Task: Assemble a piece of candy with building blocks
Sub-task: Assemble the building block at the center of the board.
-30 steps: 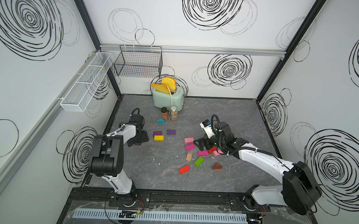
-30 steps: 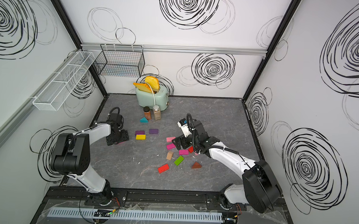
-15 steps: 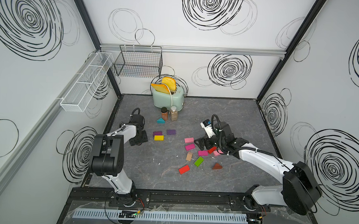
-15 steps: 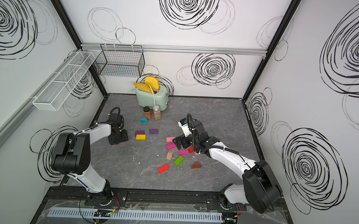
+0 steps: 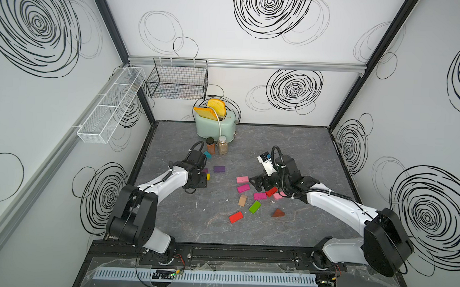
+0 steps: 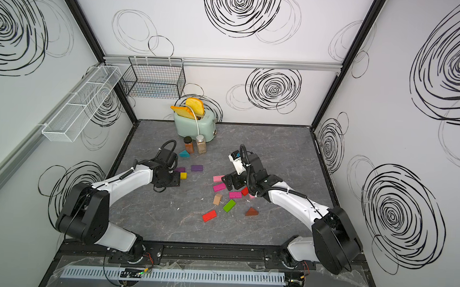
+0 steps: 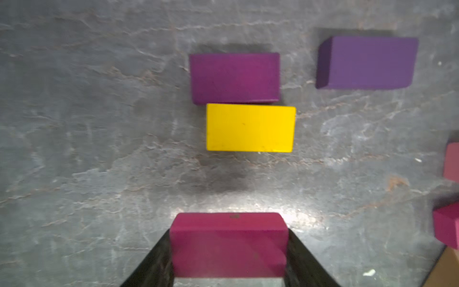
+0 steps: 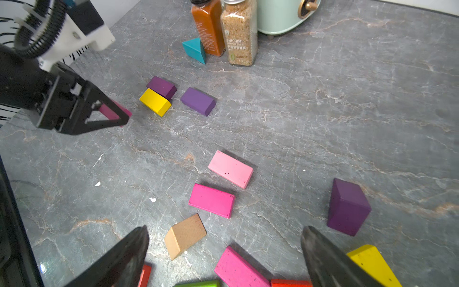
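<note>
Seen from above, the left arm (image 5: 168, 179) hides most of the yellow brick (image 5: 208, 176), half the plum brick (image 5: 205, 170) at its 11 o'clock, and the whole held magenta brick (image 7: 228, 244)

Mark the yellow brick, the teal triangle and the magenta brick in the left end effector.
yellow brick (image 7: 250, 128): left wrist view, middle of its top face.
teal triangle (image 8: 193, 51): right wrist view, its broad lighter face.
held magenta brick (image 7: 228, 244): left wrist view, middle of its face between the jaws.

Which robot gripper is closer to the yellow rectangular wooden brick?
Left. The left gripper, clamping a dark pink wooden brick, sits close beside the yellow rectangular wooden brick. The right gripper hangs open farther off, near a bright pink wooden brick.
</note>
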### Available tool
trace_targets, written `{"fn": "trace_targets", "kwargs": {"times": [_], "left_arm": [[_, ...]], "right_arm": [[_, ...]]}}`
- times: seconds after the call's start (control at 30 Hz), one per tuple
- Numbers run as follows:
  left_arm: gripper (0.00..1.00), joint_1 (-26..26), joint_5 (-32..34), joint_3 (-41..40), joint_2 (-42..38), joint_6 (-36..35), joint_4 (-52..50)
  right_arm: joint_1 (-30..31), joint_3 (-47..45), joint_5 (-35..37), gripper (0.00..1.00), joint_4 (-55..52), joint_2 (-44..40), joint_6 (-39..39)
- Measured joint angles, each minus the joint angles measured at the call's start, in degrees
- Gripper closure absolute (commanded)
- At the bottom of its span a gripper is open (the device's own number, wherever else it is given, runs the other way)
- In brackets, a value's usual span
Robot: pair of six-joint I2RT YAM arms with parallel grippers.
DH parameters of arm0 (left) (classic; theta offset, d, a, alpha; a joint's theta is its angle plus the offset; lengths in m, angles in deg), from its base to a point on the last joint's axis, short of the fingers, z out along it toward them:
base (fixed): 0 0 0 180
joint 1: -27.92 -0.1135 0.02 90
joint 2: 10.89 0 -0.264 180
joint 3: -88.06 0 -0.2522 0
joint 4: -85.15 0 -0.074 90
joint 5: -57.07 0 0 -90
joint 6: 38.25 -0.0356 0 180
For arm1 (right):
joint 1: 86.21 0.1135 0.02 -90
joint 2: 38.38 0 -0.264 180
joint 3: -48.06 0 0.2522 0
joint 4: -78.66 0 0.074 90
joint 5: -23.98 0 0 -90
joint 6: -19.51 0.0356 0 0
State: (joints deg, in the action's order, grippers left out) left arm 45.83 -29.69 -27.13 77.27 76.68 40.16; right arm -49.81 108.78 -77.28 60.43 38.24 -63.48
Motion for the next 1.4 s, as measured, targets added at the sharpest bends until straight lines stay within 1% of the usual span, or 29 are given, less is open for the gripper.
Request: {"fn": "trace_targets", "kwargs": {"times": [0.07, 0.2, 0.43, 0.63, 0.8, 0.87, 0.9, 0.93, 0.97, 1.03, 1.1, 1.2, 1.27, 1.4], "left_arm": [[0.61, 1.25, -0.48, 0.22, 2.54, 0.37, 0.33], [0.61, 2.10, -0.66, 1.42, 7.02, 0.61, 0.74], [0.59, 2.12, -0.26, 3.72, 9.57, 0.59, 2.89], [0.58, 1.20, 0.79, 4.15, 10.08, 0.39, 3.52], [0.55, 0.57, 1.33, 4.24, 10.25, -0.46, 3.58], [0.50, 0.55, 1.51, 4.26, 10.27, -0.76, 3.58], [0.43, 0.55, 1.57, 4.26, 10.29, -0.92, 3.58], [0.33, 0.55, 1.62, 4.26, 10.29, -1.03, 3.58], [0.25, 0.55, 1.64, 4.26, 10.29, -1.22, 3.58], [0.13, 0.50, 1.55, 4.26, 10.29, -1.31, 3.45], [0.03, 0.39, 1.33, 4.26, 10.19, -1.40, 3.17], [0.02, 0.35, 1.11, 4.24, 8.52, -1.31, 2.12], [0.02, 0.35, 1.05, 4.13, 5.22, -1.29, 1.09], [0.02, 1.09, 0.48, 3.52, -6.12, 0.22, -0.04]], "right_arm": [[0.00, 0.26, 0.15, 0.01, 0.07, -0.02, 0.00], [0.00, 0.24, 0.59, 0.01, -0.28, -0.02, 0.04], [0.00, 0.24, 1.25, 0.01, -0.33, 0.00, 0.04], [0.00, 0.24, 1.33, 0.01, -0.33, 0.00, 0.04], [0.00, 0.24, 1.44, 0.01, -0.31, 0.02, 0.04], [-0.02, 0.24, 1.44, 0.01, -0.33, 0.04, 0.04], [-0.02, 0.24, 1.44, 0.01, -0.33, 0.04, 0.04], [-0.02, 0.24, 1.44, 0.01, -0.33, 0.04, 0.07], [-0.02, 0.24, 1.46, 0.01, -0.33, 0.04, 0.07], [-0.02, 0.24, 1.55, 0.01, -0.42, 0.04, 0.07], [-0.02, 0.24, 1.79, 0.01, -0.72, 0.04, 0.07], [-0.02, 0.24, 2.05, 0.01, -1.97, 0.04, 0.11], [0.00, 0.24, 2.05, 0.01, -3.19, 0.04, 0.13], [0.33, 1.36, 2.21, 0.01, -7.56, 0.85, 0.55]]}}
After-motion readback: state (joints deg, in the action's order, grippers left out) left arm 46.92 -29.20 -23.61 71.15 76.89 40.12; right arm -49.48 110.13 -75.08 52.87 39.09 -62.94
